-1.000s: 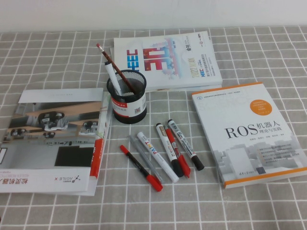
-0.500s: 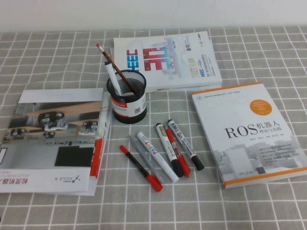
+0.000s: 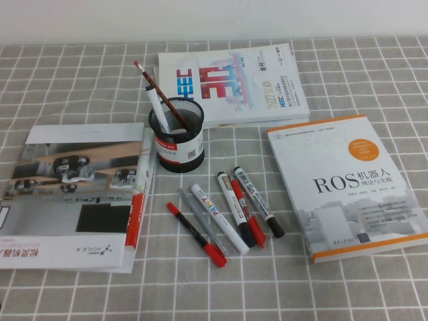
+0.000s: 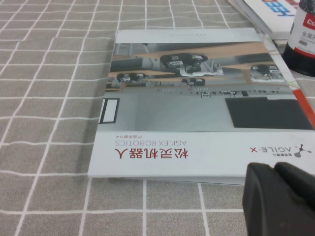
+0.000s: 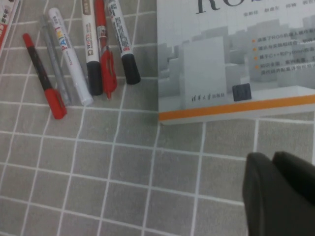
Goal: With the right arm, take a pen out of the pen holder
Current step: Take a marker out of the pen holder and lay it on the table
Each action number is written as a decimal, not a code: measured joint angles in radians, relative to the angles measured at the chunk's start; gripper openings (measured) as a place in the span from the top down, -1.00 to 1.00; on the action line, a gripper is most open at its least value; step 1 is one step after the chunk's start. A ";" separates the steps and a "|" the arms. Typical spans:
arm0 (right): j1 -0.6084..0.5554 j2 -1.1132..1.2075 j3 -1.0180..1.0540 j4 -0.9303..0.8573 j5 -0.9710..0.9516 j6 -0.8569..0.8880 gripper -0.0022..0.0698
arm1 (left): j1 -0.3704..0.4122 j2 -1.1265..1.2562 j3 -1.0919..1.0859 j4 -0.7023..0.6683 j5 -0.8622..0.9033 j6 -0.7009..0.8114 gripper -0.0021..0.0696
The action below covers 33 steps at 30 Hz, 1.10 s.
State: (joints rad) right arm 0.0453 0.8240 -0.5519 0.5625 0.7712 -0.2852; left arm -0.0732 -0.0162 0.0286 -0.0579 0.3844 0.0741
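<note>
Your right gripper [image 5: 272, 167] is clenched on nothing, its two dark fingers pressed together. It hangs above the grey checked tablecloth [image 5: 98, 172], just off the orange-striped corner of the white ROS textbook [image 5: 231, 59], with the row of loose pens [image 5: 74, 64] lying nearby. Your left gripper [image 4: 274, 177] is likewise closed and empty, poised over the near edge of the white and grey AgileX booklet [image 4: 197, 113]. Neither arm appears in the high view.

In that high view, the black wire-mesh pen holder [image 3: 176, 137] stands upright just left of the frame's centre, beside the booklet's right edge and in front of the white magazine with red lettering [image 3: 234, 83] at upper centre. You have two pens in it, both leaning toward the upper left: a thin dark-red one with a red tip [image 3: 148, 80] that reaches highest, and a white-barrelled marker [image 3: 158, 110] beside it.

The loose pens lie fanned out on the cloth below the holder, at lower centre, between the booklet on the left and the textbook on the right. The holder is well apart from both grippers.
</note>
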 joint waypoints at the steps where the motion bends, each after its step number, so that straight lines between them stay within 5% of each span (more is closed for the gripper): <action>1: 0.008 0.025 -0.019 0.000 -0.005 -0.008 0.97 | 0.000 0.000 0.000 0.000 0.000 0.000 0.95; 20: 0.584 0.639 -0.482 -0.106 -0.183 -0.021 0.97 | 0.000 0.000 0.000 0.000 0.000 0.000 0.95; 33: 0.750 0.917 -0.838 -0.198 -0.179 -0.120 0.97 | 0.000 0.000 0.000 0.000 0.000 0.000 0.95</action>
State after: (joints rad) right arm 0.7953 1.7412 -1.3904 0.3645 0.5924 -0.4055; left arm -0.0732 -0.0162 0.0286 -0.0579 0.3844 0.0741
